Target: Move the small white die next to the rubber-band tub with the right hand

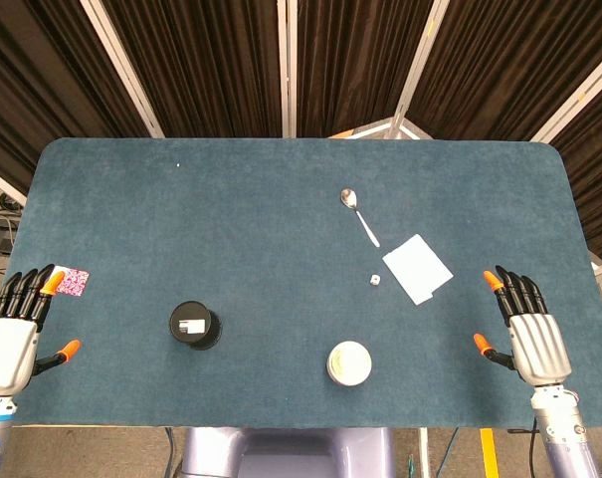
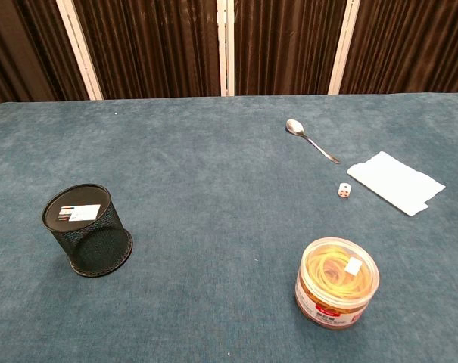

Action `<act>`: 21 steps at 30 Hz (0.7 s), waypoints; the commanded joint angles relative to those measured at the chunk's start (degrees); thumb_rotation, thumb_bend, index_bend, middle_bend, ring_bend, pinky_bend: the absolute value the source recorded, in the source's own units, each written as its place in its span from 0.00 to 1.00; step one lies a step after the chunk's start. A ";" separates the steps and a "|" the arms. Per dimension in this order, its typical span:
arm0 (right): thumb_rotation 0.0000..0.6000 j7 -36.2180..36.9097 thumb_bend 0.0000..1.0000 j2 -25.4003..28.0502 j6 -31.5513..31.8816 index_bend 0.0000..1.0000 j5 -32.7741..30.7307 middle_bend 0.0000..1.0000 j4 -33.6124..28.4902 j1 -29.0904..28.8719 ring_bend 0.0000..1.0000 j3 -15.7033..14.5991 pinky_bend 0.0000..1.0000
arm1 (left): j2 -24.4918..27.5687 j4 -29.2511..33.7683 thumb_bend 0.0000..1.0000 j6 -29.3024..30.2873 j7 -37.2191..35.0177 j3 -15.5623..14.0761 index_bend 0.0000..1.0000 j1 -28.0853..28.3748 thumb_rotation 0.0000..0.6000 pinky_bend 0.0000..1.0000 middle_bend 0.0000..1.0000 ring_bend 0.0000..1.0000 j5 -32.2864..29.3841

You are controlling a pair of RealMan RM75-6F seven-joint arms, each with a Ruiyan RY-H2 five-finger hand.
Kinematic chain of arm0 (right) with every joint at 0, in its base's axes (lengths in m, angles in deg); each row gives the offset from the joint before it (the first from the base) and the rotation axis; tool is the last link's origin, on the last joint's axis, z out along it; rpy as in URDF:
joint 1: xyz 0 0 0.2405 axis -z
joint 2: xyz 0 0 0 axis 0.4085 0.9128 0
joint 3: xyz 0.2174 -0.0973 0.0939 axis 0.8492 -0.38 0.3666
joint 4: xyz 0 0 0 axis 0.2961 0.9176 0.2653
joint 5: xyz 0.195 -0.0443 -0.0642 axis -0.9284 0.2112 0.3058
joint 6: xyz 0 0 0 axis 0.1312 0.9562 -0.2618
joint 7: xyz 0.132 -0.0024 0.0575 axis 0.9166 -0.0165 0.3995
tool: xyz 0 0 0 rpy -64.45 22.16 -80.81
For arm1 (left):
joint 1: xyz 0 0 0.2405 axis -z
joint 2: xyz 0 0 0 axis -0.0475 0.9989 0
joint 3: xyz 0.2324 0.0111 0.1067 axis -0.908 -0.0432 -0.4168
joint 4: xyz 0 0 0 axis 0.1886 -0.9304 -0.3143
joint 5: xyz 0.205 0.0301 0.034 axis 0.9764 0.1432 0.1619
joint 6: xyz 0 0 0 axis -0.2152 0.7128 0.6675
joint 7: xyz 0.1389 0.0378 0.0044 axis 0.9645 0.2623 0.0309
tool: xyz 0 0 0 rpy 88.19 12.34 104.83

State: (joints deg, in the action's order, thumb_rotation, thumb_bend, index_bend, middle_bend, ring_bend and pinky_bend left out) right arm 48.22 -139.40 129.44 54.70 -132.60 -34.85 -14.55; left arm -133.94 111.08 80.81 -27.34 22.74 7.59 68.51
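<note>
Inside tub (image 2: 337, 282), seemingly rubber bands; mesh cup (image 2: 88, 229) upside-down.

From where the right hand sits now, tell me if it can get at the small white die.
Probably yes. The right hand is open at the table's near right edge, and the die lies apart from the white paper and spoon. Only the flat white paper lies between hand and die.

The die (image 1: 375, 281) sits on the table (image 1: 281, 199), just left of the paper sheet (image 1: 417, 268) and nearer than the spoon (image 1: 358, 214). The rubber-band tub (image 1: 349, 362) lies nearer still. Far to the left stands the mesh pen cup (image 1: 194, 326).
</note>
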 commanded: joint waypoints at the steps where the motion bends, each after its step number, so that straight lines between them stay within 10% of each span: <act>1: 1.00 -0.08 0.18 -0.09 -0.04 0.00 0.14 0.00 -0.06 0.11 0.00 0.07 0.00 | 0.04 -0.01 0.04 0.16 -0.10 -0.03 0.00 -0.08 1.00 0.00 0.00 0.00 0.11; 11: 1.00 -0.43 0.18 -0.42 -1.48 0.02 0.33 0.00 -0.58 -0.38 0.00 0.85 0.00 | 0.41 0.00 0.04 0.89 -0.91 -0.01 0.00 -0.43 1.00 0.00 0.00 0.00 0.21; 21: 1.00 -4.58 0.18 -1.59 -11.43 0.24 -4.90 0.00 -2.82 -7.99 0.00 6.80 0.00 | 0.28 -0.69 0.04 0.15 -1.29 0.42 0.00 -0.08 1.00 0.00 0.00 0.00 -0.73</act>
State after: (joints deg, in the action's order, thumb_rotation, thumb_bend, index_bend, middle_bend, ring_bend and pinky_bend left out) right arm 45.65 -140.34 121.39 52.07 -134.67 -40.12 -9.79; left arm -133.65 110.40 80.97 -28.62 23.14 7.50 67.79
